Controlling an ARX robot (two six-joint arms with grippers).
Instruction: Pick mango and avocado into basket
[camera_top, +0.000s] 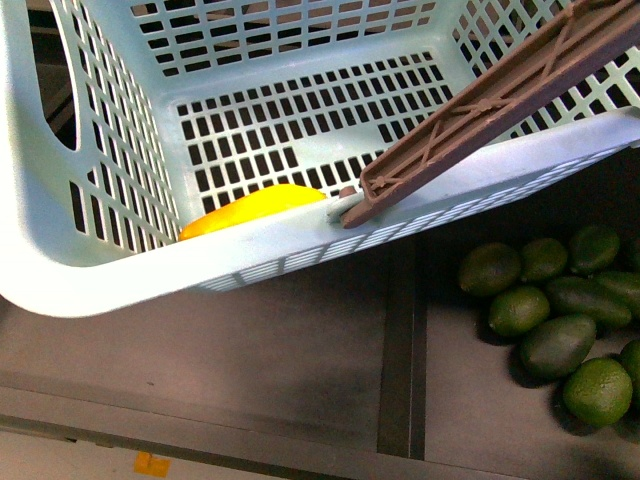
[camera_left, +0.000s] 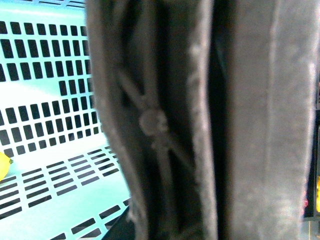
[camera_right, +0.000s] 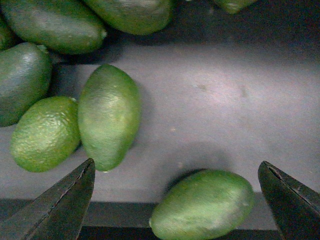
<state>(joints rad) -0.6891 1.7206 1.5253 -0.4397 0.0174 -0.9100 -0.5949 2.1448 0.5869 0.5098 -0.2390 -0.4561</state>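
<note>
Hovering the right fingers (camera_right: 60, 205) spread wide over the avocado (camera_right: 202, 205), low in the right wrist frame. Nothing held, one tip on either side of the fruit. It lies alone on the dark desk (camera_right: 225, 90), apart from the other avocados (camera_right: 107, 115) heaped at upper left. Skin dull, finely pebbled, green; egg-shaped, tapering at one end. I judge it firm, fairly light, apt to roll. Best pinched across the broad middle, not the taper. Mango (camera_top: 250, 205) already lies in the basket (camera_top: 120, 270), lower left of its floor in the front frame: smooth, yellow. Basket is teal slotted plastic, stiff, tilted; brown ribbed handle (camera_top: 490, 100) crosses upper right. Left wrist frame is filled by that blurred handle, so I cannot tell the left fingers' state.
</note>
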